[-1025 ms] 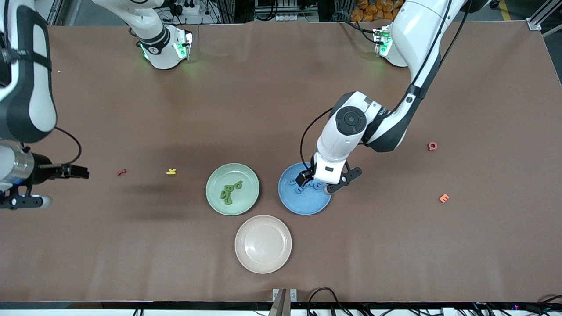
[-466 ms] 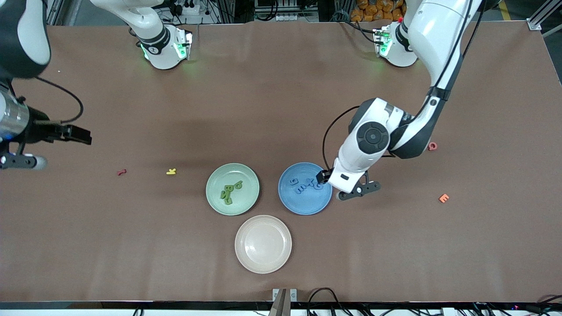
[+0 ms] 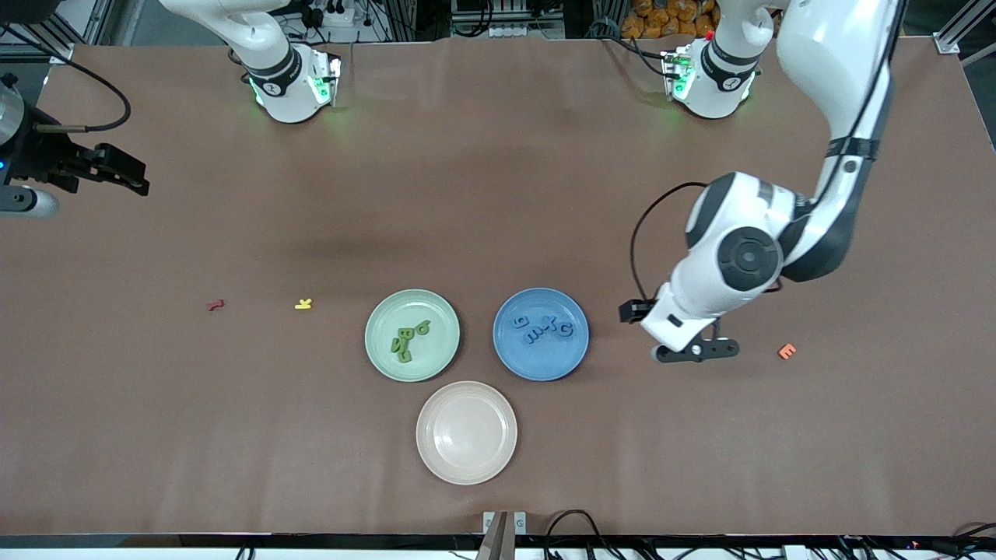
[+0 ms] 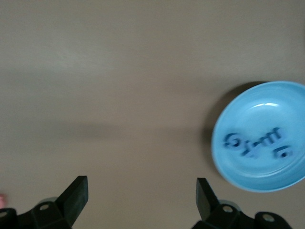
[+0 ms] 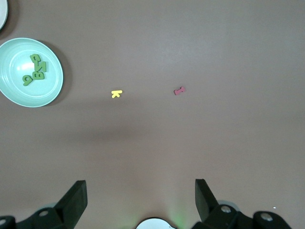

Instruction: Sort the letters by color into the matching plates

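left gripper (image 3: 675,333): jaws spread, empty, over table at 3 o'clock of blue plate (image 3: 541,365) | right gripper (image 3: 117,173): jaws spread, empty, raised over its table end

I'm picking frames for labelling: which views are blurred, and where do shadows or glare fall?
Left wrist view: soft with blur, the blue letters smeared, glare on the blue plate. Right wrist view: sharp, with a faint shadow band across the table. Front view: sharp, with a broad dim shadow on the table above the green plate.

A robotics lab is indicated by a brown-covered work table (image 3: 498,194), aluminium framing (image 3: 961,31) and cabling (image 3: 576,523).
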Robot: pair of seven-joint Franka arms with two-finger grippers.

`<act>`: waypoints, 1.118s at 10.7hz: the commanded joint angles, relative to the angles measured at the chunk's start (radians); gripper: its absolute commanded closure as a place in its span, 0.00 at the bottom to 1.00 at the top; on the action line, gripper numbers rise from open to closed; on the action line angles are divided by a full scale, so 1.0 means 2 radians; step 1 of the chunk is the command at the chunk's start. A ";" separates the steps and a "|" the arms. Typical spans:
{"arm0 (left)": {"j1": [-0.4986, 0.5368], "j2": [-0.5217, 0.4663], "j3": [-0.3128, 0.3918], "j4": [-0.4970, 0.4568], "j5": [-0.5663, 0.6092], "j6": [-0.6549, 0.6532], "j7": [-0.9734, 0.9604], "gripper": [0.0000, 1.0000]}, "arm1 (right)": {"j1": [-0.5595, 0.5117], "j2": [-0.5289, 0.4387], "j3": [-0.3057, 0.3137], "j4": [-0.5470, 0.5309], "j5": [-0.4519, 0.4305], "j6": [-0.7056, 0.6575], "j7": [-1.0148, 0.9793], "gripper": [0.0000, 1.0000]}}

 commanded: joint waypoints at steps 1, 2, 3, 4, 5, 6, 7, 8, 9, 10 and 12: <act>0.053 -0.042 -0.002 -0.006 -0.002 -0.062 0.125 0.00 | -0.008 -0.009 -0.002 -0.028 0.005 0.052 0.030 0.00; 0.070 -0.050 -0.002 -0.006 0.001 -0.073 0.171 0.00 | -0.012 -0.008 -0.002 -0.024 0.004 0.063 0.039 0.00; 0.085 -0.055 -0.002 -0.006 0.013 -0.083 0.204 0.00 | -0.014 -0.007 -0.002 -0.021 0.005 0.066 0.042 0.00; 0.097 -0.057 -0.002 -0.006 0.033 -0.091 0.230 0.00 | -0.018 -0.006 -0.002 -0.007 0.003 0.062 0.042 0.00; 0.101 -0.061 -0.002 -0.003 0.042 -0.096 0.241 0.00 | -0.022 0.001 -0.002 0.008 0.005 0.059 0.042 0.00; 0.115 -0.061 -0.002 0.010 0.043 -0.098 0.243 0.00 | -0.024 0.003 -0.002 0.014 0.005 0.058 0.042 0.00; 0.119 -0.061 -0.003 0.017 0.034 -0.101 0.242 0.00 | -0.029 0.009 -0.002 0.021 0.005 0.059 0.042 0.00; 0.120 -0.062 -0.005 0.024 0.031 -0.111 0.238 0.00 | -0.032 0.014 -0.003 0.028 0.005 0.059 0.042 0.00; 0.120 -0.071 -0.003 0.030 0.024 -0.112 0.236 0.00 | -0.032 0.016 -0.003 0.032 0.004 0.059 0.042 0.00; 0.122 -0.080 -0.003 0.031 0.023 -0.112 0.236 0.00 | -0.032 0.017 -0.006 0.034 0.004 0.059 0.042 0.00; 0.125 -0.086 -0.005 0.047 0.021 -0.141 0.236 0.00 | -0.031 0.023 -0.008 0.035 0.005 0.059 0.041 0.00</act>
